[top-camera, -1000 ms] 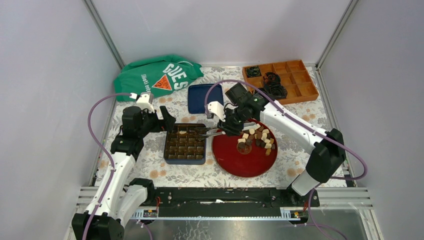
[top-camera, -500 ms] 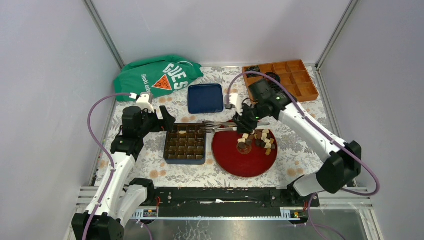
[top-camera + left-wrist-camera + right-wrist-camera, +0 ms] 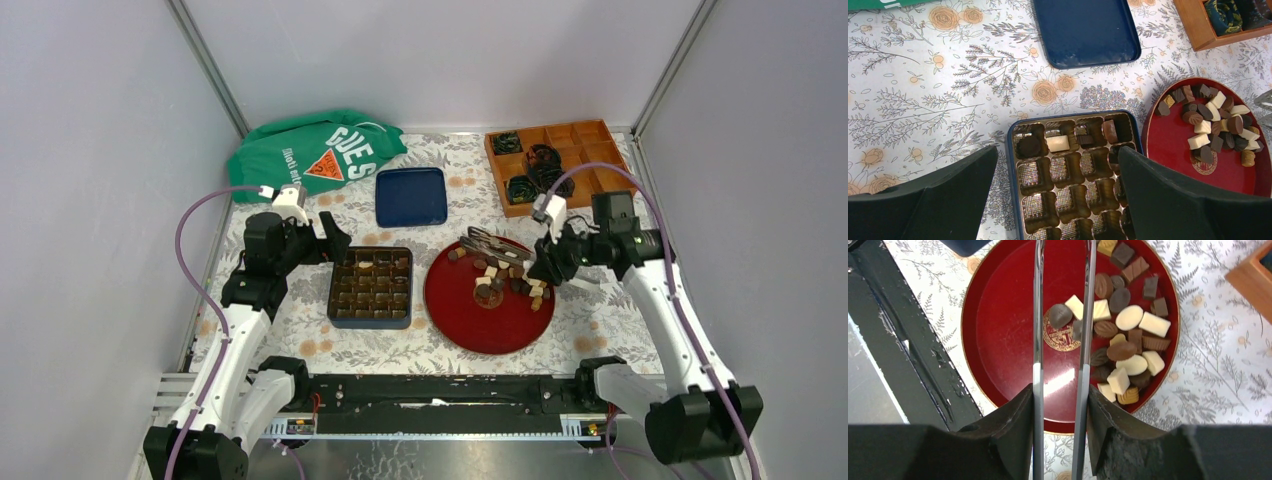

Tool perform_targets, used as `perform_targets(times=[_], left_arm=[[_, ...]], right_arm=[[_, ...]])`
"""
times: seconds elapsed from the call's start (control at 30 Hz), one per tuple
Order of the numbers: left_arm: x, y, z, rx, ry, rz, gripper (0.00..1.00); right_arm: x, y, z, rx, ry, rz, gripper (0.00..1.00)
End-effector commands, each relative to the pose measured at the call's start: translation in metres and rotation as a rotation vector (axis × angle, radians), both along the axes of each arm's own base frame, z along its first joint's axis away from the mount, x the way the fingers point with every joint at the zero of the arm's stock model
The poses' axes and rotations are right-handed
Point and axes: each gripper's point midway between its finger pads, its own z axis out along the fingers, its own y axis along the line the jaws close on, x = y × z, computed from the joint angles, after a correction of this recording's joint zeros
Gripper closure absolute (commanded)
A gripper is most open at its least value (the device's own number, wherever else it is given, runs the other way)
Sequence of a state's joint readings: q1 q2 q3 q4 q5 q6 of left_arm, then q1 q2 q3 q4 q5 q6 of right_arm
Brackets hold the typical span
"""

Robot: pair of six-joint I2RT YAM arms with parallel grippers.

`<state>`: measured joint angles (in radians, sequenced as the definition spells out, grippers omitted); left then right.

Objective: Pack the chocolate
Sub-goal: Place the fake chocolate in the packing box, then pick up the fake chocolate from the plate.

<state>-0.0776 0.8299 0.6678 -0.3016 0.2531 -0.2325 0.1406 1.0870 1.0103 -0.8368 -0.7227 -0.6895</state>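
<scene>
While most of the chocolate (image 3: 512, 276) lies heaped on the right half of the red plate (image 3: 470, 320), mid-table, only a few pieces sit in the far row of the partitioned box (image 3: 368, 322) just left of it. The step in hand looks like fetching another piece. The right gripper (image 3: 548, 265) is clamped on metal tongs (image 3: 490, 243) over the plate's far rim; next they must settle onto one piece and pinch. The left gripper (image 3: 1058, 152) hovers above the box, fingers wide apart. A second ago the tongs reached over the box; they have since swung back rightward.
</scene>
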Motion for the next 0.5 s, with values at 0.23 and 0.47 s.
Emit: perform_targets(times=[0.23, 0.47], left_arm=[[0.005, 0.002, 0.016, 0.006, -0.055, 0.005, 0.01], [0.004, 0.001, 0.017, -0.001, -0.056, -0.003, 0.01]], right_arm=[[-0.026, -0.045, -0.013, -0.195, -0.004, -0.089, 0.56], [-0.043, -0.068, -0.024, -0.322, 0.024, -0.111, 0.56]])
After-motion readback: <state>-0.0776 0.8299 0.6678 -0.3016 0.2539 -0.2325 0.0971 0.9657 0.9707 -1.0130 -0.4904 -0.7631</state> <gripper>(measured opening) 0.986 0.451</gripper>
